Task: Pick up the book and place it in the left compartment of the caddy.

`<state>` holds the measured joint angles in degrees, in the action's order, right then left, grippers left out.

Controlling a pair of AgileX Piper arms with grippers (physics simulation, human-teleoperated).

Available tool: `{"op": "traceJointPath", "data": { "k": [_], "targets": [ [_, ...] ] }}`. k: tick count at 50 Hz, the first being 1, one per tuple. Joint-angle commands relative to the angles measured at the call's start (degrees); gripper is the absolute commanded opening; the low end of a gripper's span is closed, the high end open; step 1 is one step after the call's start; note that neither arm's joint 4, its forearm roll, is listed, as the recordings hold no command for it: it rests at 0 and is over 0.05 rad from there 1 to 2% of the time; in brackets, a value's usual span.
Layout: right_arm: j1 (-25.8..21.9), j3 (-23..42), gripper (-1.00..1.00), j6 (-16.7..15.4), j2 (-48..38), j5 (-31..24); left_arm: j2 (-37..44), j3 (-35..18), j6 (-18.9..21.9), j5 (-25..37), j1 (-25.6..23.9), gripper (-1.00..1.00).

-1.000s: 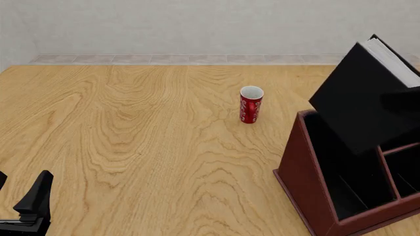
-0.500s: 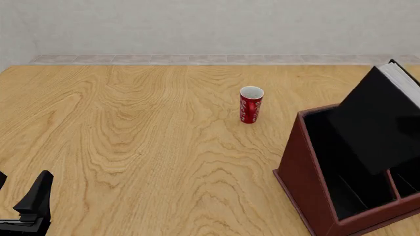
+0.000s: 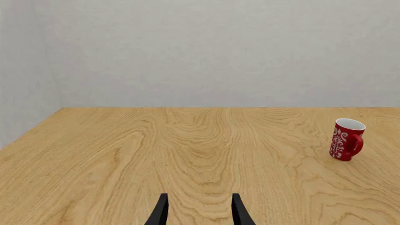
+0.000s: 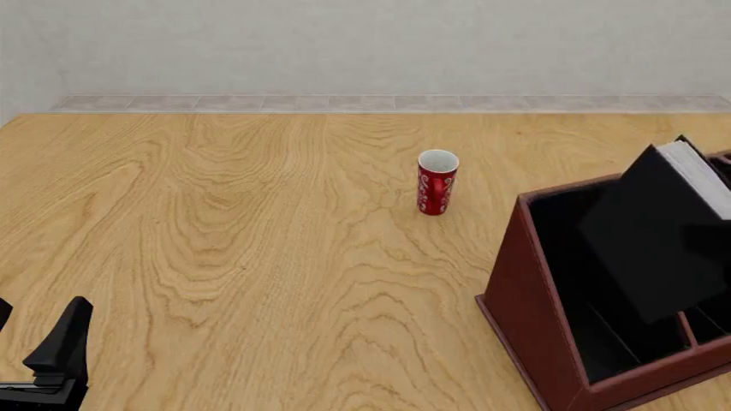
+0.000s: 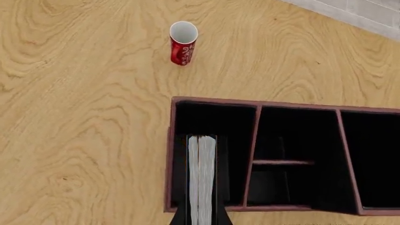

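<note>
Black book (image 4: 662, 235) lower now, partway into caddy (image 4: 537, 300).

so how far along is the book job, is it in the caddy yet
Done: the book is off the table and lifted over the caddy. In hand: it hangs tilted, lower end dipping into the left compartment, with the right wrist view lining its page edges up over that slot. The right gripper itself is hidden. Left: lowering it fully and letting go. The left gripper sits open and idle, and the red cup stands untouched.
</note>
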<state>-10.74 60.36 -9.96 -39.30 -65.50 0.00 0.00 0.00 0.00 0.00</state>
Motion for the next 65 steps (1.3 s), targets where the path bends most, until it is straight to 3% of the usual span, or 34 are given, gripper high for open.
{"op": "traceJointPath", "data": {
  "k": [1,29,65],
  "targets": [
    [1.3,-3.1,-1.00,1.5,0.3,2.7,0.0,0.0,0.0,0.0,0.0,1.00],
    [2.9,-12.2,-1.00,3.6,0.8,10.3,0.0,0.0,0.0,0.0,0.0,1.00],
    [2.7,-17.3,-1.00,4.8,-3.5,19.2,0.0,0.0,0.0,0.0,0.0,1.00]
  ]
}}
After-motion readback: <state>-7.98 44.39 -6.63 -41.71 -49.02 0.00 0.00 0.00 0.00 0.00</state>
